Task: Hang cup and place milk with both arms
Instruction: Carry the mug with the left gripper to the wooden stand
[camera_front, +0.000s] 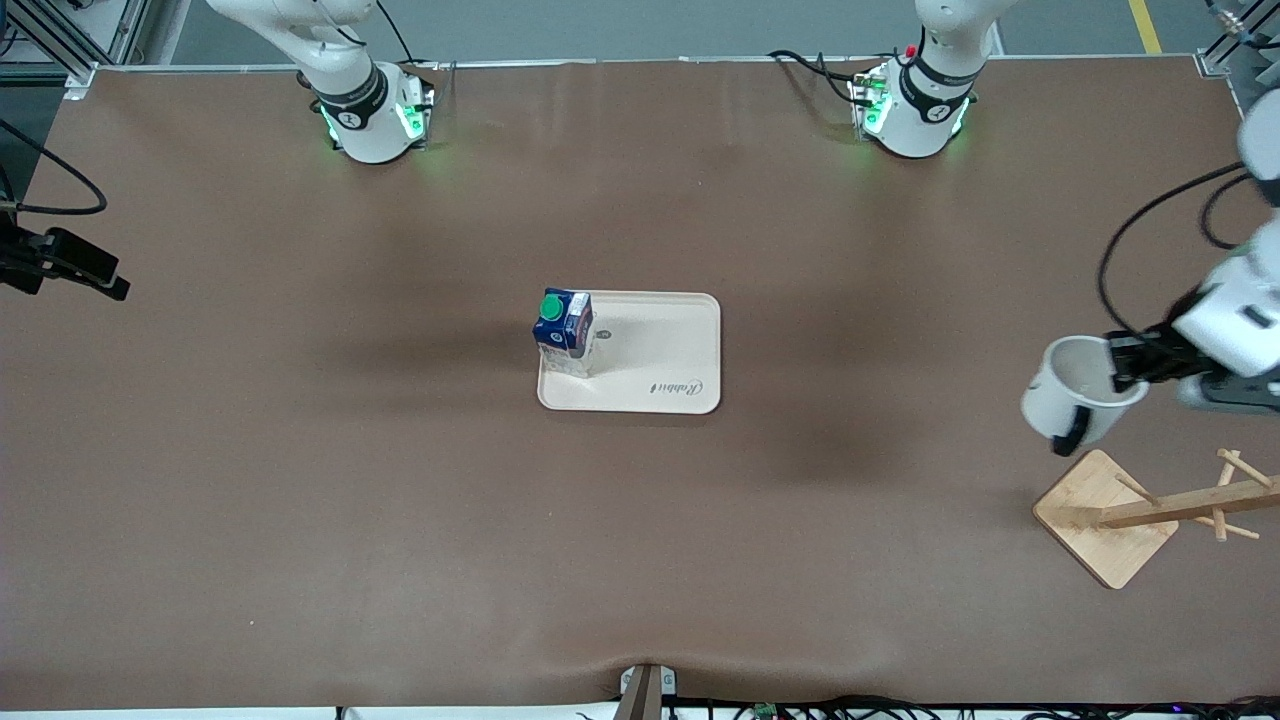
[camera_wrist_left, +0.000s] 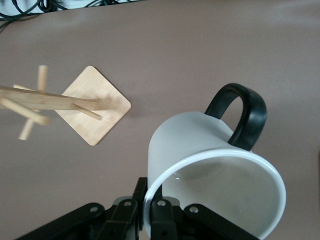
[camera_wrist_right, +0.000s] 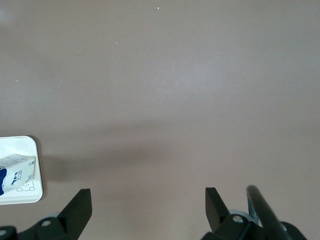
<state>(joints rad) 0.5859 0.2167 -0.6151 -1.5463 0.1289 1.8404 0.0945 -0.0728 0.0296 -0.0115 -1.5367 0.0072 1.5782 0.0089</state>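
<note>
Over the table's left-arm end, my left gripper (camera_front: 1125, 372) is clamped on the rim of the cup (camera_front: 1075, 395), tilted in the air just above the wooden rack (camera_front: 1150, 510). The milk (camera_front: 566, 331) stands on the tray (camera_front: 660, 375) mid-table. My right gripper (camera_wrist_right: 147, 210) waits, fingers spread wide.

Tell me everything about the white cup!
The cup is white and smooth, with a curved black handle. It looks empty inside. It hangs tipped in the air, above the table beside the wooden rack. The left claw is shut on its rim. Nothing else touches it.
</note>
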